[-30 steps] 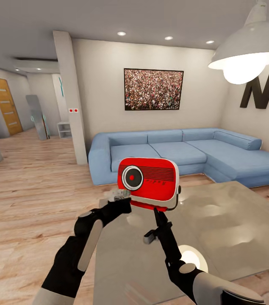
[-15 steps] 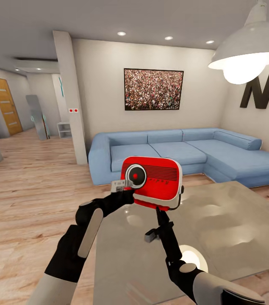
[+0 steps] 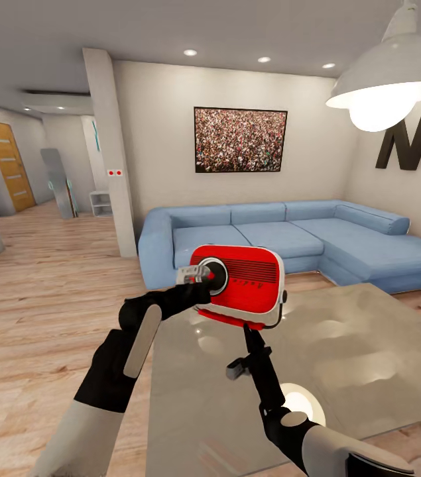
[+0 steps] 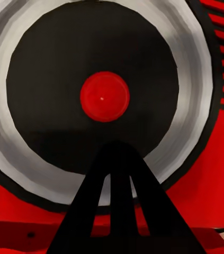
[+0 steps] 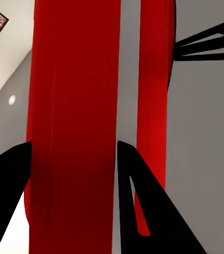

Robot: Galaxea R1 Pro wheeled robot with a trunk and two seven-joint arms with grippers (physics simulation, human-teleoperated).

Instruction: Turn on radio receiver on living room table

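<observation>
1. The radio receiver (image 3: 240, 286) was held up above the desk (image 3: 343, 358), not resting on it. Red front with the dial faced the head camera, roughly centre frame.
2. Right hand (image 3: 250, 331) pinched the radio from below at its 6 o'clock edge. In the right wrist view the red body (image 5: 74, 132) sat between the two dark fingers (image 5: 138, 206), so the grip looked firm.
3. Change over the last second: the radio shifted slightly right and up, and the left hand (image 3: 197, 281) moved up from below the dial's 8 o'clock to right on the dial (image 3: 211, 273).
4. Left wrist view confirmed it: the black dial with the red centre button (image 4: 104, 97) was dead ahead, with the fingertips (image 4: 117, 211) reading as one dark wedge. Fingers looked pressed together, holding nothing.
5. In the head view the left fingertips overlapped the dial rim at 9 o'clock. Couldn't tell if there was real contact or a small gap.
6. Judgement: approach phase was basically finished and the press on the button was the step in hand. No visible cue that the radio was on yet.
7. Risk: a push along the dial axis could rock the radio in the single-edge pinch.
8. Surroundings: blue sofa (image 3: 290, 238) at 12 o'clock behind the desk, pendant lamp (image 3: 389, 73) at 2 o'clock.
</observation>
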